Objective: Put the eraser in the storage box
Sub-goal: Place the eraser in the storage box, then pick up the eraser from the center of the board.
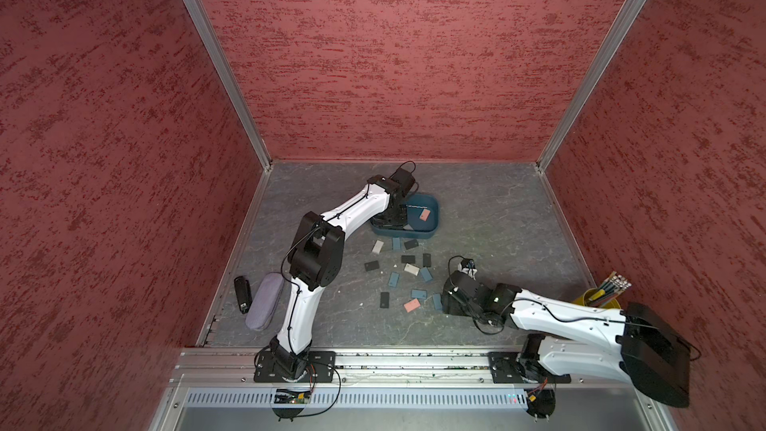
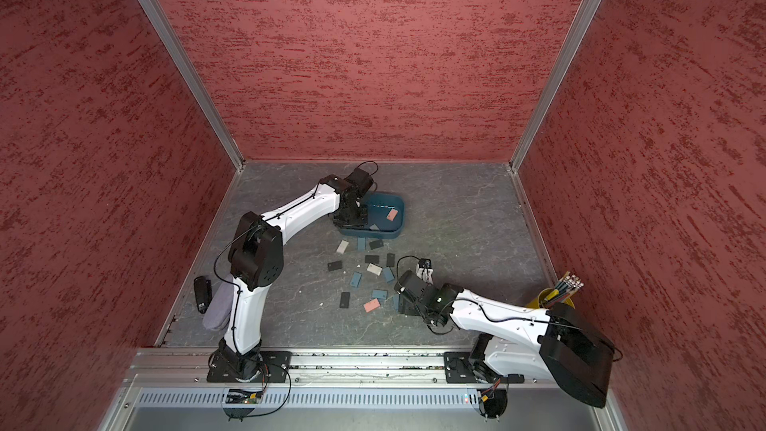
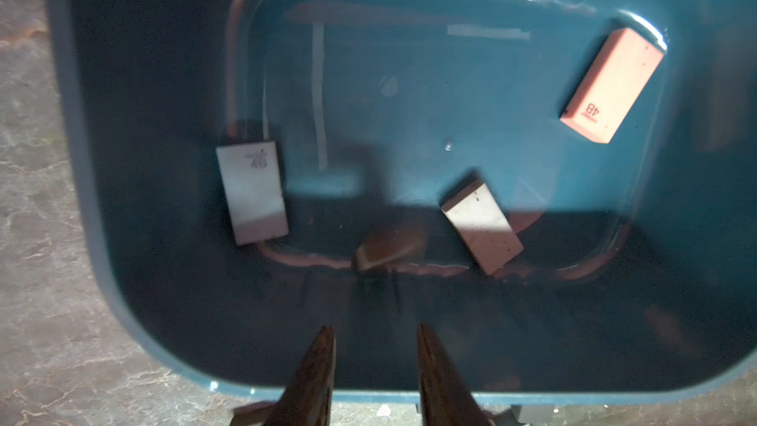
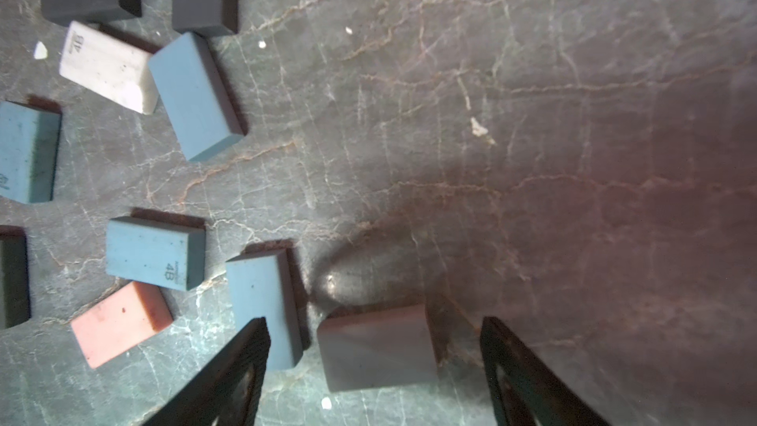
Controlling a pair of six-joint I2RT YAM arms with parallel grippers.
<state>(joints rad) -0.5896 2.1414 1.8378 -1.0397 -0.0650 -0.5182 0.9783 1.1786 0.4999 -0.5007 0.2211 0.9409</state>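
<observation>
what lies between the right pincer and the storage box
Between the right pincer and storage box lie loose erasers, black, blue, white, on the table; both top views show them.

My left arm (image 1: 356, 209) hides the storage box's (image 1: 418, 235) far left corner and my left jaws in both top views. One eraser (image 3: 387, 248) inside is a brown blur, its shape unclear.

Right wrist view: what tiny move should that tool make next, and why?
Probably close on the eraser: the right tool is open, with that eraser lying on the table between its fingers. A blue eraser crowds one finger, so go carefully.
</observation>
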